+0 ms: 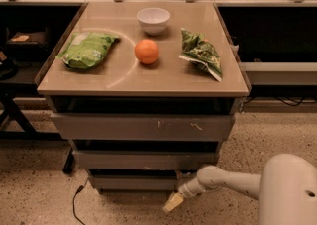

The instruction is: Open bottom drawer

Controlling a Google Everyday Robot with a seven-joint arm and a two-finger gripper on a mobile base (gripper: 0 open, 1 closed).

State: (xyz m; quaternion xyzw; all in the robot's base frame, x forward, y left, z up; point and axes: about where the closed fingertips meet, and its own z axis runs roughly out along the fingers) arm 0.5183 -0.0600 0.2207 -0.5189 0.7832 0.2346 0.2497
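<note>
The bottom drawer (131, 182) is the narrowest grey-brown front, lowest under the table, with a dark gap above it. Above it sit the mid-width drawer (143, 160) and the widest drawer (141, 127) with pale scratch marks. My gripper (173, 202) hangs at the end of the white arm (223, 182), low near the floor, just in front of and slightly below the bottom drawer's right end. Its pale tips point down-left.
On the tabletop (124, 75) lie a green bag (86, 49), an orange (147, 51), a white bowl (153, 20) and a leafy green packet (202, 56). A black cable (75, 204) trails on the speckled floor. A dark stand (12, 110) is at left.
</note>
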